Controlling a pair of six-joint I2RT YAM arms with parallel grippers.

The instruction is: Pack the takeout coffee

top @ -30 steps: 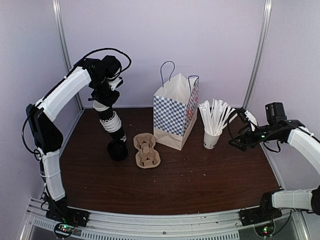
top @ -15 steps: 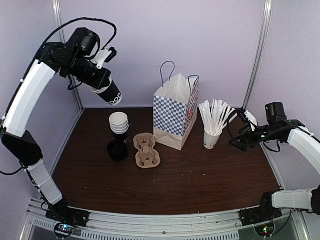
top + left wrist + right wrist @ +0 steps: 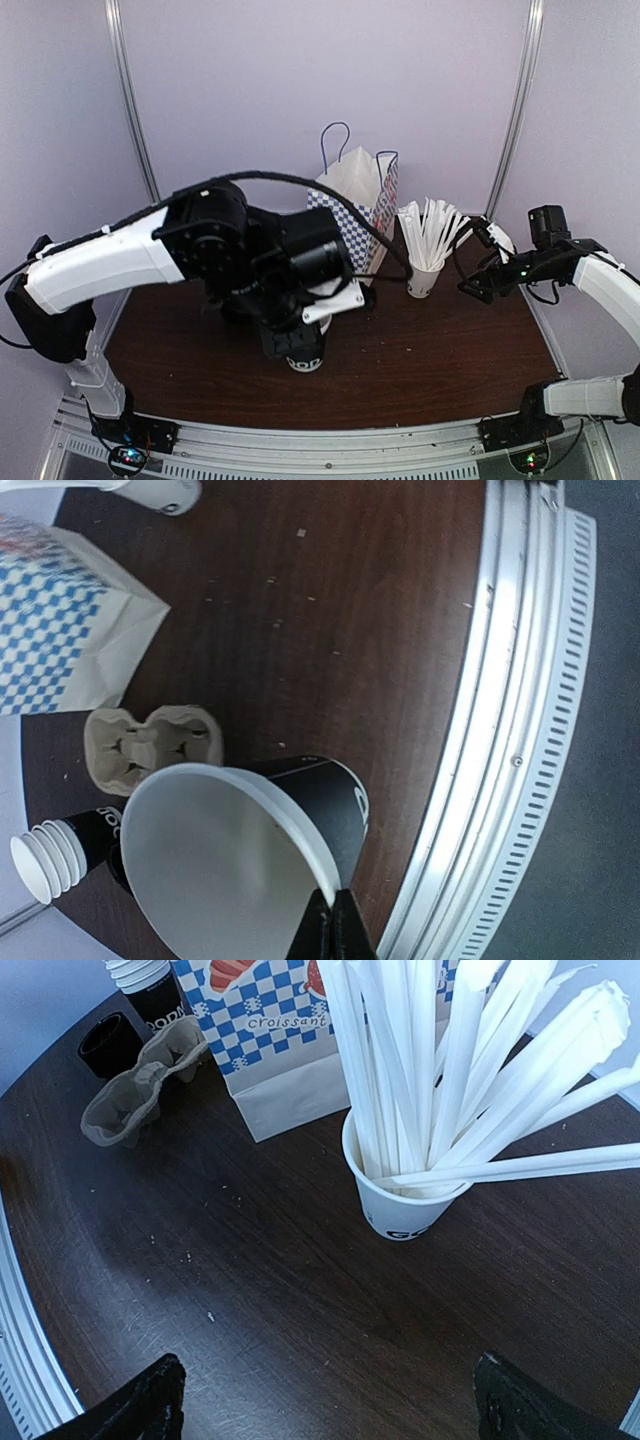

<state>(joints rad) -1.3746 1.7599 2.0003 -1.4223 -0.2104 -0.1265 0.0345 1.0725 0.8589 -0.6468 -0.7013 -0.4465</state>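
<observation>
Black lidless cup (image 3: 235, 865) hangs rim-pinched in the closed left gripper (image 3: 330, 912).

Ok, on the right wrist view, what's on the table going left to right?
cardboard cup carrier → checkered bag → white cup of sticks. The black cups behind the carrier overlap it sideways, so they are left out of the order.

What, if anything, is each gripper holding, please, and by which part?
The left gripper pinches a lidless black cup by its rim; the right gripper holds nothing.
</observation>
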